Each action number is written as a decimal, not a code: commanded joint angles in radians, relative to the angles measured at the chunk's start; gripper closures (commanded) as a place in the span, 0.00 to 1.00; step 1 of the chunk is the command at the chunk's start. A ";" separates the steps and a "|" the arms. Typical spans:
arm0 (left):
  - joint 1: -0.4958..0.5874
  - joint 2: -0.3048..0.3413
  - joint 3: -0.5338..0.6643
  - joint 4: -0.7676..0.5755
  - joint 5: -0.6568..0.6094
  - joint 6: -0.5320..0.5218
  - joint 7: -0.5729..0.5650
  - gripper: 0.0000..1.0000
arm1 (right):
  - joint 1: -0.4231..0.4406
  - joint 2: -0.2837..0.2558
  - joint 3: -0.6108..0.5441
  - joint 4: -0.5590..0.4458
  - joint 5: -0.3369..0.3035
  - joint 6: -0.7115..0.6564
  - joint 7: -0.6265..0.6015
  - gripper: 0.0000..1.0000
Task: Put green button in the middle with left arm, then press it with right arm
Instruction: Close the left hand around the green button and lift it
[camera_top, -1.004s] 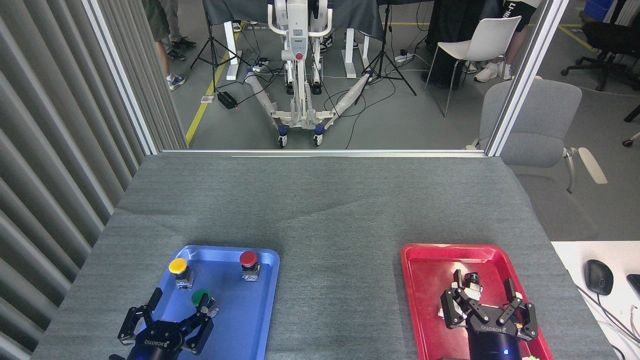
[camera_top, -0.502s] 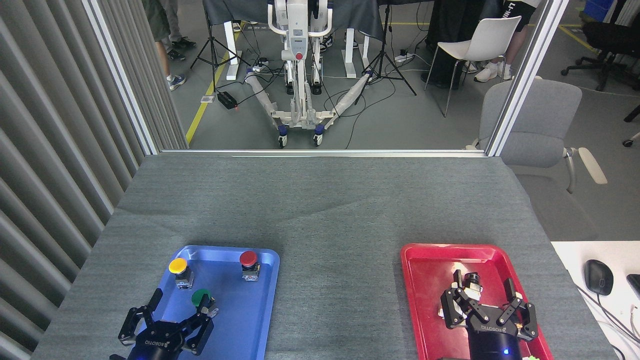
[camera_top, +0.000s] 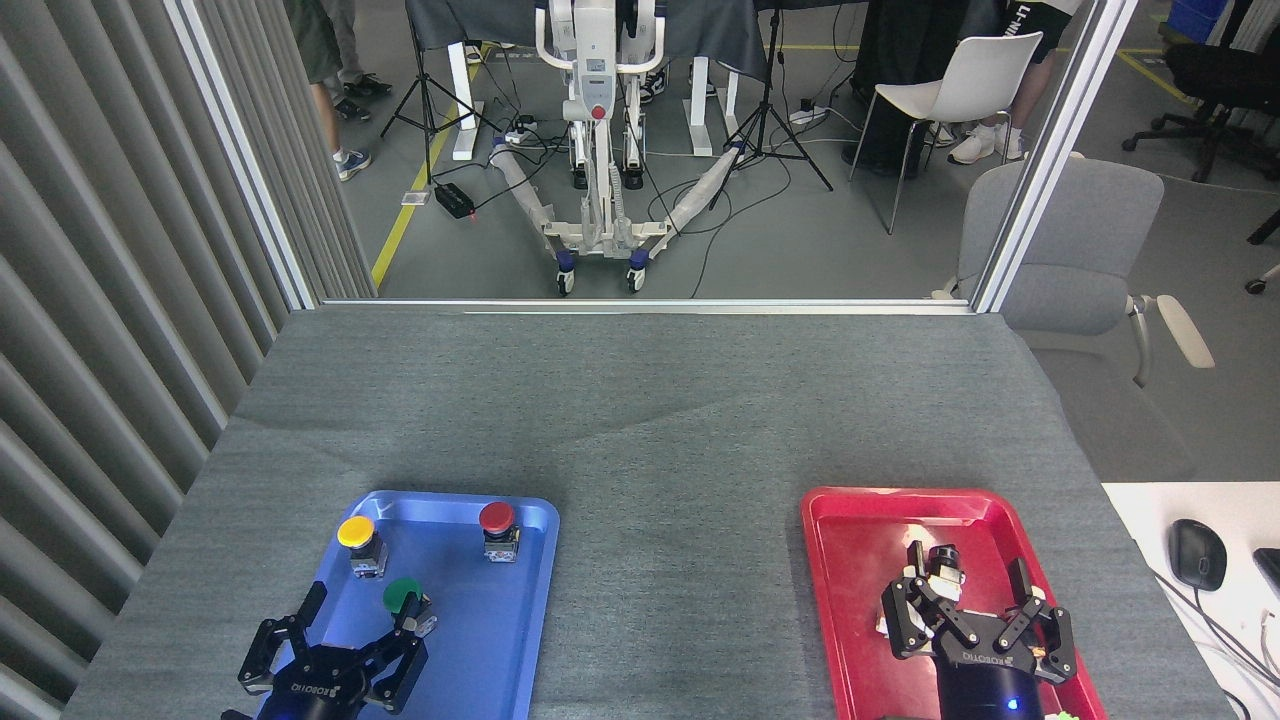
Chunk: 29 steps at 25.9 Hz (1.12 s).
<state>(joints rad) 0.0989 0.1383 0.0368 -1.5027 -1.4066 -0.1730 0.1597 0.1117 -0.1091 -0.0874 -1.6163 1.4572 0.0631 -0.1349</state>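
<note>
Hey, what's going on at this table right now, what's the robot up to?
The robot is setting up to move a green button. It sits in the blue tray with a yellow button and a red button. The left hand is open right at the green button, not gripping it yet. The right hand waits open over the red tray. The grey cloth between the trays has no button on it yet.
</note>
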 joint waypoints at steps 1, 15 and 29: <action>-0.008 0.001 0.000 0.032 0.000 -0.040 -0.003 0.00 | 0.000 0.002 0.000 -0.001 0.000 0.000 0.000 0.00; -0.102 0.026 0.000 0.253 -0.017 -0.177 -0.057 0.01 | 0.000 -0.001 0.000 0.001 0.000 0.000 0.000 0.00; -0.189 0.040 -0.006 0.381 -0.026 -0.177 -0.055 0.22 | 0.000 0.002 0.000 0.001 0.000 0.000 0.000 0.00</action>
<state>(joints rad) -0.0803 0.1772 0.0315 -1.1333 -1.4283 -0.3537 0.1029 0.1119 -0.1084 -0.0876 -1.6161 1.4572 0.0631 -0.1337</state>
